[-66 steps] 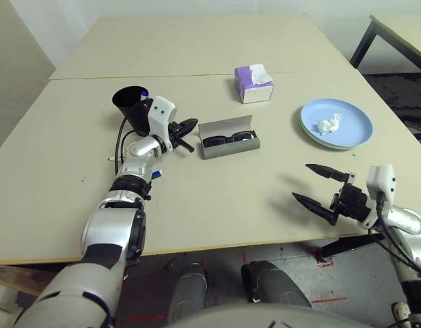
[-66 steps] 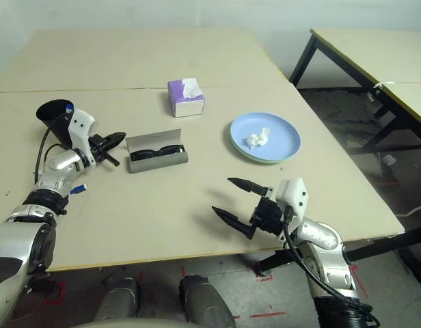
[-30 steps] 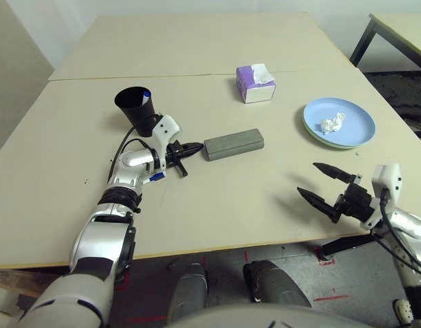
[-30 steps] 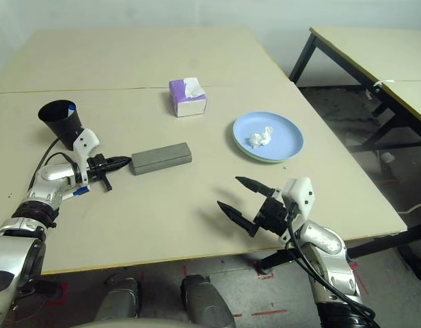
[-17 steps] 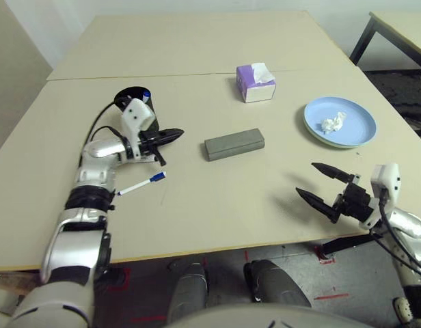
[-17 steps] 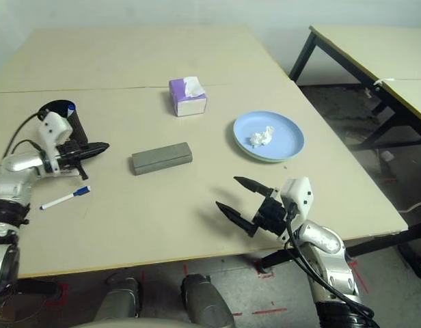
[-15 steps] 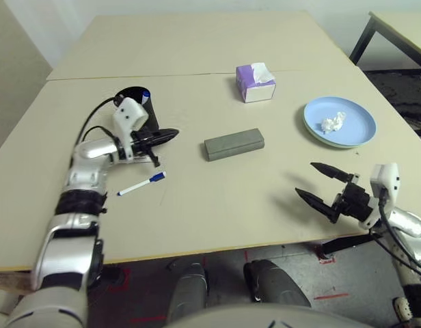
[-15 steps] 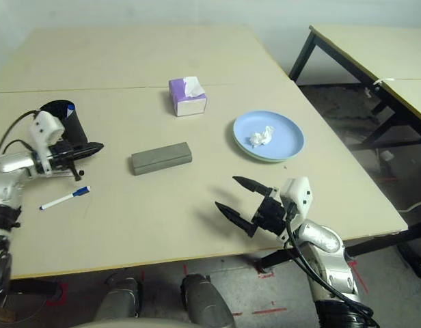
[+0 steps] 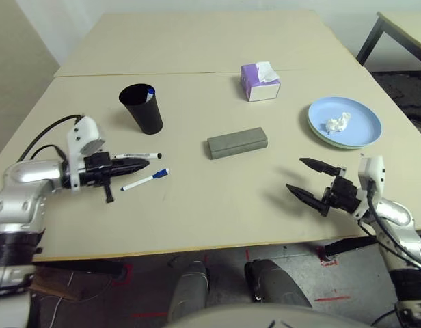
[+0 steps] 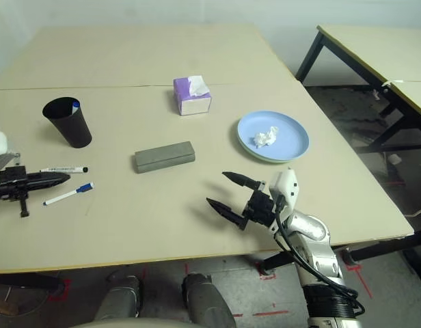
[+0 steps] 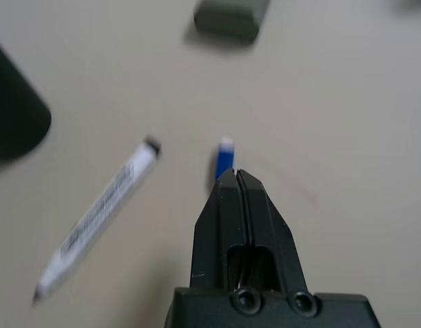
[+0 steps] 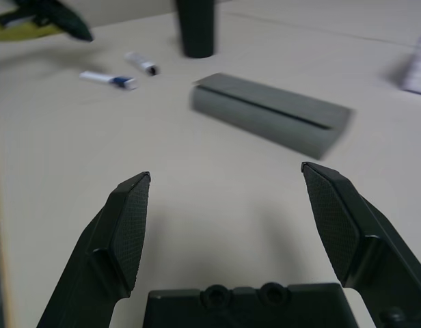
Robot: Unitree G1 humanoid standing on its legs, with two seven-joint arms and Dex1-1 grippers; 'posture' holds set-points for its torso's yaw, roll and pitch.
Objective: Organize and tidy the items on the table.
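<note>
The left end effector [image 9: 132,164] hovers closed and empty. Directly ahead lie two markers, blue-capped [image 9: 144,180] and black-capped [image 9: 137,156], long axes roughly parallel to its fingers. The right end effector [image 9: 311,181], open, is well apart; the left is nearer.

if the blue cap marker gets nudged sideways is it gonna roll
Probably: the blue-capped marker looks like a slim round barrel lying flat on the bare table. It likely feels light and stiff. Its smooth casing may slip in a pinch, and a roll could carry it toward the black-capped marker.
</note>
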